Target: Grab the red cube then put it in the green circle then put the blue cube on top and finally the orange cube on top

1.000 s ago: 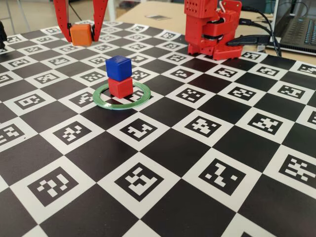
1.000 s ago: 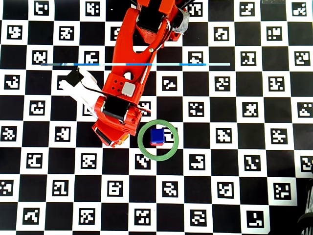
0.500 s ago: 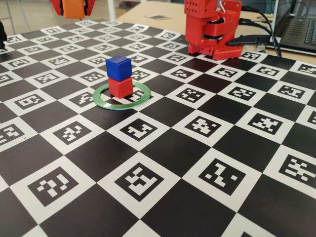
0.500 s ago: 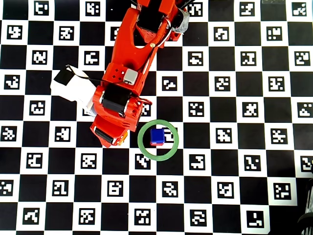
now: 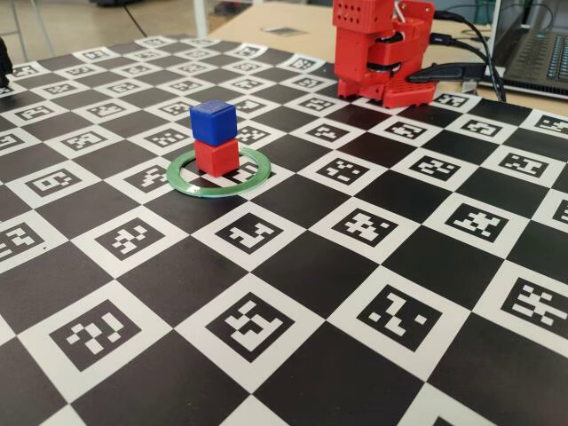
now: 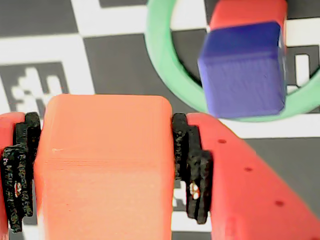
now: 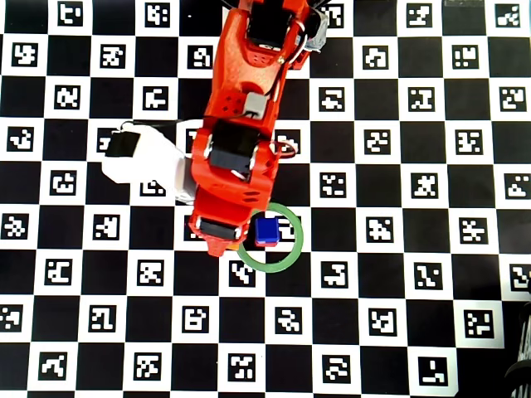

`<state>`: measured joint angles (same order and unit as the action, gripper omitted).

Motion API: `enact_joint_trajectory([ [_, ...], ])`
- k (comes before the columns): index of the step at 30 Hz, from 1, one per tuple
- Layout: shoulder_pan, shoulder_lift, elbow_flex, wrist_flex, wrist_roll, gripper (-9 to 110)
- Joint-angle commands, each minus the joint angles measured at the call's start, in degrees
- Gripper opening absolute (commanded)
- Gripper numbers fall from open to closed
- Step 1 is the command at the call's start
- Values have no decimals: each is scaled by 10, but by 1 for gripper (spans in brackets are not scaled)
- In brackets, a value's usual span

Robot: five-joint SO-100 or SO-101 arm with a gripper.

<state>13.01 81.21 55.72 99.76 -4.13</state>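
Orange cube (image 6: 102, 167) pinched in the hand (image 6: 102, 170), black pads (image 6: 192, 167) pressed against both its sides in the wrist view, carried above the checkered desk (image 5: 373, 293). Just right of it in that view, blue cube (image 6: 243, 70) stacked squarely on red cube (image 5: 216, 156), both inside green circle (image 5: 186, 182), well in from the desk edges. Overhead, red arm (image 7: 241, 157) overlapping the ring's left rim.

The blue cube (image 5: 213, 121) sits on the red cube (image 5: 216, 156) inside the green circle (image 5: 188, 182); the orange cube (image 6: 105, 165) is clamped aloft.
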Motion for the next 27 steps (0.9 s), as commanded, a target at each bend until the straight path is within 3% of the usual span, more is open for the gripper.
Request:
enact_joint_trajectory([
  [1, -18, 70, 0, 57, -16, 4],
  [14, -69, 91, 61, 57, -76, 5],
  [27, -78, 50, 149, 12, -42, 5],
])
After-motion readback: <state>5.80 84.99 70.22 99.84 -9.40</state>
